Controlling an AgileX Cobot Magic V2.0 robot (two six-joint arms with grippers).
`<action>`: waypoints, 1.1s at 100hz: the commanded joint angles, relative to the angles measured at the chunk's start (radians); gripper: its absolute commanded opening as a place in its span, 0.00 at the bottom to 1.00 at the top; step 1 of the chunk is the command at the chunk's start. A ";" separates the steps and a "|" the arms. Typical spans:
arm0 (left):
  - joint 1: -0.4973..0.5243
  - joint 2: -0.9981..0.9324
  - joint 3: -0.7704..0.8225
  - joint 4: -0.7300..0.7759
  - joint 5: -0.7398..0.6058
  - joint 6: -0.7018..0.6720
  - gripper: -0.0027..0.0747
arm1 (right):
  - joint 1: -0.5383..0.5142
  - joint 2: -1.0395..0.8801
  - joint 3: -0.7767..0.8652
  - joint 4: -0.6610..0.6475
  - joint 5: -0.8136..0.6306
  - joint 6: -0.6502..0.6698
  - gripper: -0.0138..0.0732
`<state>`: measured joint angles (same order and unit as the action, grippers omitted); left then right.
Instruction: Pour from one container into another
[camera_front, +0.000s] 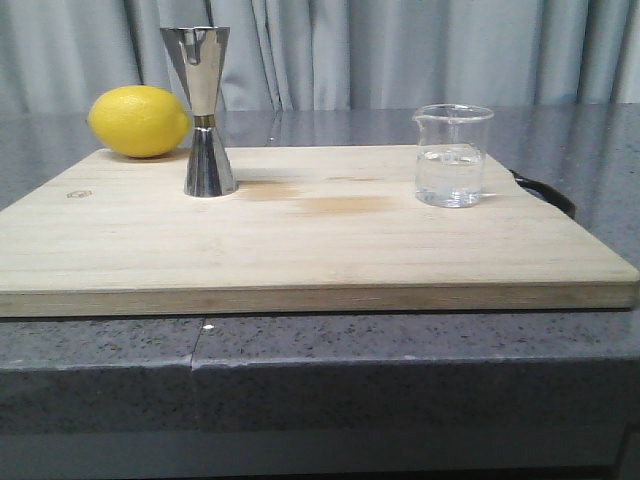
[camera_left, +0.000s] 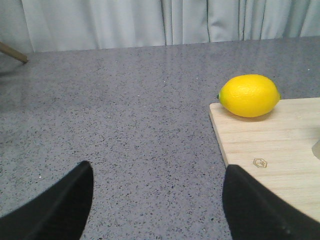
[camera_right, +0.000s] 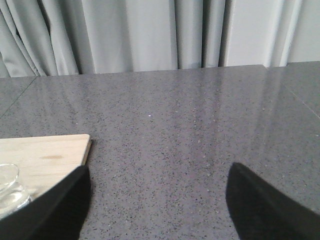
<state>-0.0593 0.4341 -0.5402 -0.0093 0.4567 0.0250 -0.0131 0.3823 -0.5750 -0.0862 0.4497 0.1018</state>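
Note:
A small clear glass beaker (camera_front: 452, 155) with a pouring lip stands upright on the right part of the wooden board (camera_front: 300, 250), with a little clear liquid in it. A shiny metal hourglass cup (camera_front: 207, 110) stands upright on the board's left part. My left gripper (camera_left: 157, 175) is open over bare counter, left of the board (camera_left: 270, 145), with nothing between its fingers. Over the counter to the right of the board (camera_right: 45, 155) my right gripper (camera_right: 160, 172) is open and empty. The beaker's edge (camera_right: 7, 187) shows just beside one of its fingers.
A yellow lemon (camera_front: 138, 121) lies at the board's far left corner, also seen as the lemon (camera_left: 249, 95) in the left wrist view. A dark curved object (camera_front: 545, 190) pokes out behind the board's right edge. Grey curtains hang behind the speckled counter (camera_front: 400, 350).

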 joint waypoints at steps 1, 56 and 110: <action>0.004 0.012 -0.031 -0.009 -0.080 -0.006 0.70 | -0.001 0.016 -0.033 -0.017 -0.085 -0.008 0.76; 0.004 0.035 -0.070 -0.034 0.012 -0.006 0.70 | -0.001 0.026 -0.067 -0.009 0.000 -0.008 0.76; 0.004 0.393 -0.385 -0.035 0.474 -0.006 0.70 | -0.001 0.300 -0.274 -0.007 0.331 -0.008 0.76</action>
<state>-0.0593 0.7681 -0.8713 -0.0352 0.9181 0.0250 -0.0131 0.6597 -0.8096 -0.0862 0.8360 0.1018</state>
